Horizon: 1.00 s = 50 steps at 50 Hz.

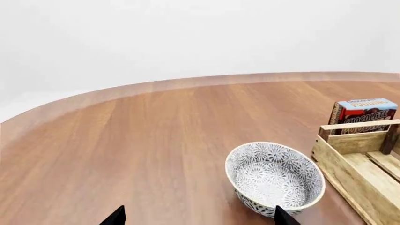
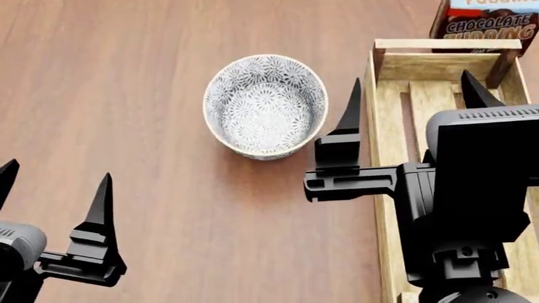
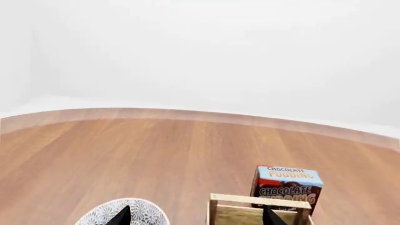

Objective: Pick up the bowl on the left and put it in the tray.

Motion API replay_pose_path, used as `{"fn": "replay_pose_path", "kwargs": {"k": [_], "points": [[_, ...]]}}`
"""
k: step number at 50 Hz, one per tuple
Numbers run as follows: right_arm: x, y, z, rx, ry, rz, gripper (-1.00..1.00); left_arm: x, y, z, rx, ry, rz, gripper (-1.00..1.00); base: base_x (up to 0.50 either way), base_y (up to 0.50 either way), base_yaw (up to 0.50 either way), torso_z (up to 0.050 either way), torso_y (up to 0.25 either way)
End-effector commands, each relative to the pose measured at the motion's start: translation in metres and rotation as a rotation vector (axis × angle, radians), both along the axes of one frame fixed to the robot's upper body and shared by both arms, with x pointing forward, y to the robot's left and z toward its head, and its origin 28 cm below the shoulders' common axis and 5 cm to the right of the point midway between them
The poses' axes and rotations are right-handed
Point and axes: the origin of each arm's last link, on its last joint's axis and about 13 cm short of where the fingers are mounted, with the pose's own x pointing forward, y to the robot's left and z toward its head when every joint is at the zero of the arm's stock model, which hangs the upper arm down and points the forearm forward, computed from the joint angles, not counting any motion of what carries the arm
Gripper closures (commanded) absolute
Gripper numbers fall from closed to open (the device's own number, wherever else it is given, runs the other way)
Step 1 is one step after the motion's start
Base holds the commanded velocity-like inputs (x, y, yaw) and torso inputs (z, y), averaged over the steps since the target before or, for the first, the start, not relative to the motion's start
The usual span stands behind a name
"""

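The bowl (image 2: 265, 106), white with a dense grey-blue floral pattern, stands upright and empty on the wooden table, just left of the tray (image 2: 446, 65), a light-wood slatted crate. My right gripper (image 2: 413, 95) is open above the tray's left wall; one finger hangs between bowl and tray, the other over the slats. My left gripper (image 2: 52, 189) is open, nearer to me and left of the bowl, holding nothing. In the left wrist view the bowl (image 1: 275, 180) sits beside the tray (image 1: 340, 164), by one fingertip of the gripper (image 1: 200, 218). The right wrist view shows the bowl's rim (image 3: 150, 215) and the tray's end (image 3: 259, 208) past that gripper (image 3: 196, 218).
A chocolate pudding box (image 2: 484, 22) stands upright just beyond the tray's far end, also seen as the box (image 1: 366, 112) and the box (image 3: 287, 185). The brown wooden table (image 2: 126, 76) has a curved far edge against a white backdrop.
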Motion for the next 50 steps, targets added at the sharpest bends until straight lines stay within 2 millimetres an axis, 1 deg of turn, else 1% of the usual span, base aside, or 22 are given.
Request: {"fn": "replay_pose_path", "kwargs": {"k": [1, 32, 38, 44, 45, 46, 47, 50], "points": [[0.003, -0.001, -0.001, 0.008, 0.000, 0.000, -1.00, 0.002, 0.002, 0.000, -0.012, 0.001, 0.007, -1.00, 0.00, 0.00, 0.00, 0.002, -0.250], [0.010, 0.000, -0.005, -0.003, 0.026, 0.003, -1.00, 0.003, 0.003, -0.002, -0.022, 0.013, 0.015, -1.00, 0.00, 0.00, 0.00, 0.003, -0.250], [0.013, 0.000, -0.004, -0.017, 0.021, 0.006, -1.00, 0.006, 0.004, -0.002, -0.057, 0.026, 0.043, -1.00, 0.00, 0.00, 0.00, 0.002, -0.202], [0.026, 0.005, -0.005, -0.181, 0.051, 0.049, -1.00, 0.007, 0.005, -0.007, -0.045, 0.053, 0.047, -1.00, 0.00, 0.00, 0.00, 0.000, 0.000], [0.032, 0.007, -0.007, -0.246, 0.060, 0.067, -1.00, 0.007, 0.006, -0.009, -0.042, 0.059, 0.048, -1.00, 0.00, 0.00, 0.00, 0.000, 0.000], [0.035, 0.007, -0.008, -0.273, 0.058, 0.075, -1.00, 0.007, 0.006, -0.009, -0.042, 0.060, 0.049, -1.00, 0.00, 0.00, 0.00, 0.000, 0.000], [0.044, 0.007, -0.010, -0.340, 0.074, 0.071, -1.00, 0.008, 0.007, -0.009, -0.041, 0.060, 0.053, -1.00, 0.00, 0.00, 0.00, 0.000, 0.000], [0.057, 0.006, -0.009, -0.416, 0.080, 0.056, -1.00, 0.009, 0.008, -0.010, -0.041, 0.060, 0.057, -1.00, 0.00, 0.00, 0.00, 0.000, 0.000]]}}
